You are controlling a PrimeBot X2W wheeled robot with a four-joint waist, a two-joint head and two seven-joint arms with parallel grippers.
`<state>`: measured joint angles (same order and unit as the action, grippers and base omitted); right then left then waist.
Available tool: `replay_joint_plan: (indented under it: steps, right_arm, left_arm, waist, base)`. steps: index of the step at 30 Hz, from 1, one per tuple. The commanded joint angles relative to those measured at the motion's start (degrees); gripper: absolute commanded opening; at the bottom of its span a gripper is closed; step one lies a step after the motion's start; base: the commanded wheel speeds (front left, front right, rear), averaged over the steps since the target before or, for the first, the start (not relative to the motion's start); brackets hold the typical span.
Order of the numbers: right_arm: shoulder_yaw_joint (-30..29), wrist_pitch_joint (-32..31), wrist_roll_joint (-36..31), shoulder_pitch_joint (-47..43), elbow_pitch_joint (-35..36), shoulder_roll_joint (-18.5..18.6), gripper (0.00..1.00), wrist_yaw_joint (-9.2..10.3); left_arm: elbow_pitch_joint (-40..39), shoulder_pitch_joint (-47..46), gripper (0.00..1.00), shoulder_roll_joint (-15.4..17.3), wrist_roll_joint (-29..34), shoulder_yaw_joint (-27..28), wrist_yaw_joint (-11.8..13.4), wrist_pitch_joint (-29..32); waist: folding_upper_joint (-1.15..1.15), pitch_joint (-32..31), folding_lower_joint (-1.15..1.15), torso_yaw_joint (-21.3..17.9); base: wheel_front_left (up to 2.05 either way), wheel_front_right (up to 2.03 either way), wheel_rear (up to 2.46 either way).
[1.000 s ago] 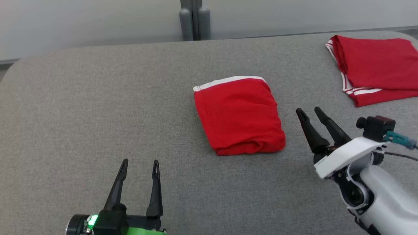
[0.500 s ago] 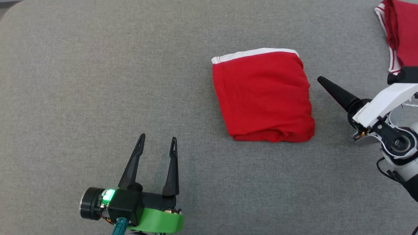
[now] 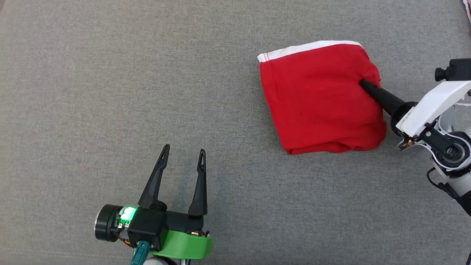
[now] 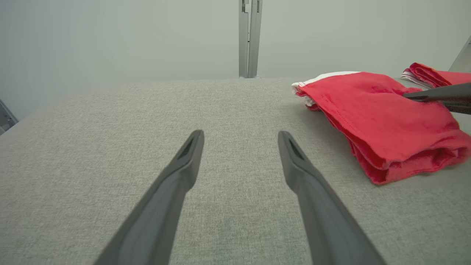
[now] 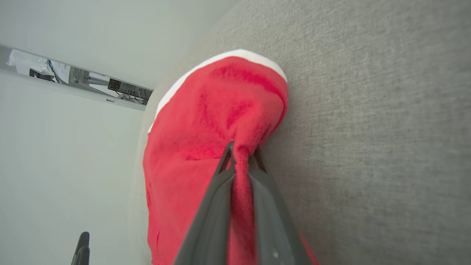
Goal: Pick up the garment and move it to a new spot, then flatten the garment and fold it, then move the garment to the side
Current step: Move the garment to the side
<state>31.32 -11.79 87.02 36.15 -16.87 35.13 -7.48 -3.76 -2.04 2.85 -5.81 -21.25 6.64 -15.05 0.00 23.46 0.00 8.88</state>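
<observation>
- Jaws of the right gripper (image 5: 241,152) are closed on a pinched ridge of red cloth at the right edge of the folded garment (image 3: 320,103). The fabric bunches up between the two dark fingers.
- Jaws of the left gripper (image 3: 184,149) stand wide apart with nothing between them, hovering over bare table.
- The garment is a folded red piece with a white band along its far edge. It rests on the grey table (image 3: 110,73), right of centre in the head view, with its thick fold toward the robot.
- The left gripper is well apart from the garment, down and to its left.
- A second red piece (image 4: 434,75) with white stripes lies farther back, on the garment's right.
- A grey post (image 4: 249,36) rises against a pale wall past the table's far edge.
</observation>
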Motion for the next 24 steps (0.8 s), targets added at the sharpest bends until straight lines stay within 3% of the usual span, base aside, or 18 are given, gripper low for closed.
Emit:
replay_joint_plan:
  steps: [1,11,24]
  right_arm:
    - [0.1,1.0,-1.3,1.1,0.5,1.4,0.00,0.00]
    - [1.8,5.2,-8.5,8.9,1.7,10.8,0.00,0.00]
    - [2.6,10.9,-10.8,16.5,-0.2,21.5,0.00,0.01]
  left_arm:
    - [-0.4,-1.2,1.00,0.1,0.9,0.0,0.2,-0.1]
    - [-2.9,-4.1,1.00,0.1,3.9,-0.2,-1.4,-0.1]
    - [-6.5,-7.7,1.00,2.5,7.2,-0.8,-2.0,-0.1]
  waist:
    - [0.00,0.3,0.00,-0.6]
    - [0.00,6.1,0.00,-5.3]
    - [0.00,13.4,0.00,-8.9]
  base:
    - [0.00,0.00,0.00]
    - [0.00,0.00,0.00]
    - [0.00,0.00,0.00]
